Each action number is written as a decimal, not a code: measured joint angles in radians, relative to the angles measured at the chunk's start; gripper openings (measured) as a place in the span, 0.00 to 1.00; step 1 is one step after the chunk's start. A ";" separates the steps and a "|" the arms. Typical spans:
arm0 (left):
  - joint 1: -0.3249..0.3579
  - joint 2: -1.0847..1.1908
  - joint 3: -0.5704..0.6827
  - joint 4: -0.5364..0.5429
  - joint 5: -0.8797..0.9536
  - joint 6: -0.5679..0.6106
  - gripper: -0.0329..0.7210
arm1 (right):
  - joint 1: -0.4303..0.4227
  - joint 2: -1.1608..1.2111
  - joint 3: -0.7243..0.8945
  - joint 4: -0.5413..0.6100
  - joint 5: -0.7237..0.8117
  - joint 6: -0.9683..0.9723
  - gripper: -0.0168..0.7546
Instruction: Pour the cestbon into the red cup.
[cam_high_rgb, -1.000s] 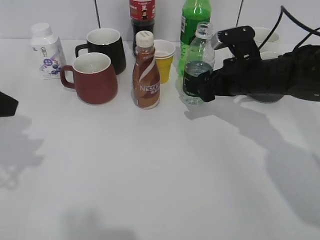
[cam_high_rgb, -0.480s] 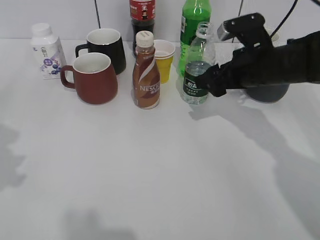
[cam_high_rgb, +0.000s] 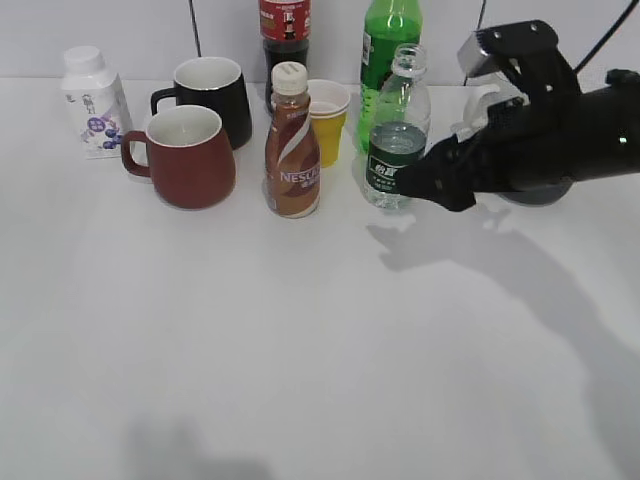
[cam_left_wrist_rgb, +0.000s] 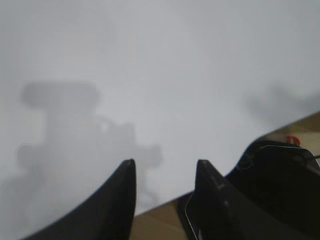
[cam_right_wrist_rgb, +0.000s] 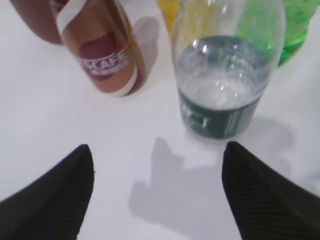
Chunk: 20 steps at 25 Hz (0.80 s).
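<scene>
A test bench, likely a lab: bare white tabletop, drinks and mugs lined along a plain wall.

The white counter carries a row at its back: a white bottle at left, the red cup with a black mug behind it, a brown bottle, a yellow cup, the cestbon, a green bottle and a cola bottle farthest back.

Matte black right arm with boxy grey-topped wrist module, thin black cable above at one o'clock, ribbed black fingers; left gripper out of view
</scene>
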 joint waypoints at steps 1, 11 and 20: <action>0.000 -0.025 0.010 -0.001 0.013 0.000 0.44 | 0.000 -0.011 0.016 0.000 0.001 0.004 0.79; 0.000 -0.361 0.151 -0.013 0.079 -0.016 0.44 | 0.000 -0.161 0.135 0.000 0.130 0.009 0.79; 0.000 -0.509 0.161 -0.015 0.045 -0.018 0.44 | 0.000 -0.258 0.203 0.000 0.225 -0.065 0.71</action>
